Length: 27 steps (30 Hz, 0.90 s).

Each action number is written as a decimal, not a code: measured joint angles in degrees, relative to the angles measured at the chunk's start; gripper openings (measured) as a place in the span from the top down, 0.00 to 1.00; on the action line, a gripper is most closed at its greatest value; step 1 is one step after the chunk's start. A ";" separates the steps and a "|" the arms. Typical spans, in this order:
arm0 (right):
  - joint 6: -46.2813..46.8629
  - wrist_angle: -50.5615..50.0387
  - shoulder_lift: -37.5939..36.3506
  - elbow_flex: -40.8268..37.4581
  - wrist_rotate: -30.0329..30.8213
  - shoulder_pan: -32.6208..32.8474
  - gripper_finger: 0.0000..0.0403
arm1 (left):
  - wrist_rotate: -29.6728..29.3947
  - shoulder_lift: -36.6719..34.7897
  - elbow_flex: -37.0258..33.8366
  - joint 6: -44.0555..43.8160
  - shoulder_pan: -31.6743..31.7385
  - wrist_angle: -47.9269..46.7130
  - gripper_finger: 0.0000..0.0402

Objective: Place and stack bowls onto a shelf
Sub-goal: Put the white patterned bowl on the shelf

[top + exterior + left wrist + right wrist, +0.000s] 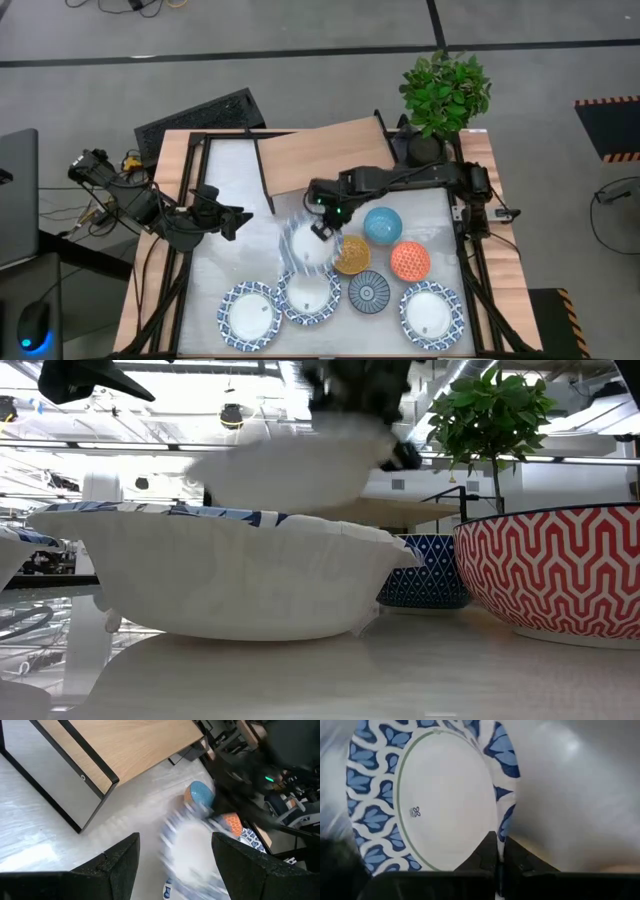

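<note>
We see shelf [325,155] at worktop [230,180] rear centre, plant pot [428,148] to its right. Right pincer [322,230] holds lifted bowl [305,245] in front of shelf, above worktop. Three small bowls [382,226] right of it; front row holds three wide bowls [250,315] plus one small bowl [369,292]. Left pincer [240,218] hangs left of centre.

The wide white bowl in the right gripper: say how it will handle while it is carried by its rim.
The wide white bowl looks rigid and glazed, so probably slippery and breakable. The right gripper pinches only one edge of the rim, so the bowl may tilt or swing. In the low view it hangs clear above another bowl, where a slip would hardly harm either.
</note>
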 joint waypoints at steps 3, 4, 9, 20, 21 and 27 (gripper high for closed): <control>-3.66 -0.84 -1.47 3.29 -4.29 1.76 0.92 | 0.00 0.00 0.00 0.00 0.00 -0.01 0.42; -4.19 -0.62 -2.31 4.51 -3.94 2.09 0.92 | 0.02 0.00 0.00 0.00 0.00 0.02 0.42; -3.54 -0.55 -8.54 6.95 2.35 0.25 0.94 | 0.04 0.00 0.00 -0.23 0.01 0.10 0.42; 12.46 -12.11 -33.97 -10.10 20.59 -8.52 0.95 | 0.90 -0.02 0.00 -0.61 0.00 0.17 0.42; 15.70 -11.85 -36.94 -13.49 21.74 -8.57 0.95 | 0.86 -0.02 0.00 -0.61 0.00 0.13 0.42; 30.75 3.02 -48.20 -32.13 26.49 -8.58 0.93 | -1.02 -0.02 0.00 0.02 0.02 0.01 0.42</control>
